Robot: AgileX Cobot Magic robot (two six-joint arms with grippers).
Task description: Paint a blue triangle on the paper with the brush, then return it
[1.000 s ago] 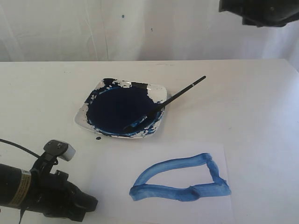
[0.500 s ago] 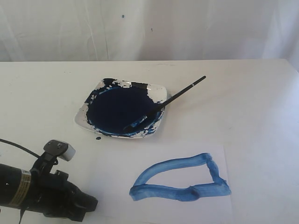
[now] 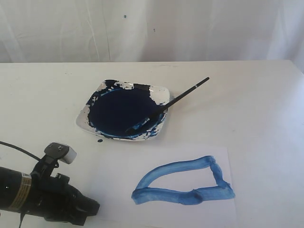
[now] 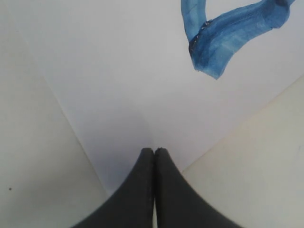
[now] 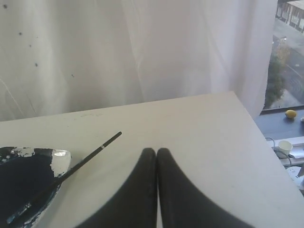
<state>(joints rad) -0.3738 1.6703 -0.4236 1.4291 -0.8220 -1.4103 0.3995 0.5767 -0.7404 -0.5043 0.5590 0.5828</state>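
The blue triangle [image 3: 183, 182] is a thick, uneven outline on the white paper [image 3: 118, 190] at the front of the table; one corner of it [image 4: 223, 42] shows in the left wrist view. The black-handled brush [image 3: 171, 102] leans on the paint dish [image 3: 159, 92], tip in the dark blue paint, handle pointing to the back right; its handle [image 5: 90, 154] also shows in the right wrist view. My left gripper [image 4: 154, 151] is shut and empty over the paper's corner. Shut and empty too, the right gripper [image 5: 156, 152] is out of the exterior view.
The left arm's black body [image 3: 42, 194] lies at the front left of the table. A white curtain [image 3: 152, 28] hangs behind the table. In the right wrist view the table's edge [image 5: 256, 128] runs beside a window.
The right arm, seen at the exterior view's top right a second ago, has left that view. Brush, dish, paper and left arm have not moved.
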